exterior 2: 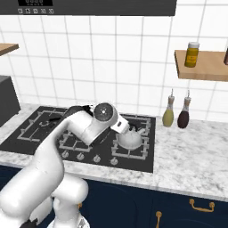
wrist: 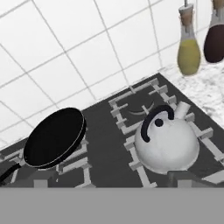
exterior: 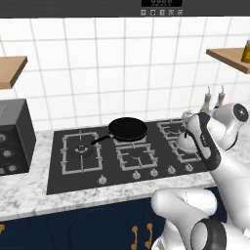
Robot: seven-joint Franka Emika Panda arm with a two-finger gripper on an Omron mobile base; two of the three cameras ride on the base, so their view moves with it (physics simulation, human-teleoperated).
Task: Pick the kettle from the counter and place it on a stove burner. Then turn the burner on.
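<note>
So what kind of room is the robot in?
A kitchen, in a computer-made picture. There's a stove with a frying pan and a kettle on its burners, set in a marble counter below a tiled wall.

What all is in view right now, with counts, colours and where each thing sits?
kettle: one, silvery-white, dark handle, on the right front burner grate.
frying pan: one, black, on the middle rear burner.
stove: one, black, set into the counter, knobs along its front.
bottles: two, olive and dark brown, on the counter right of the stove.
jar: one, yellow, on the right wooden shelf.
counter: one, white-grey marble.
arm: one, white, reaching over the stove by the kettle; jaws' state unclear.
</note>
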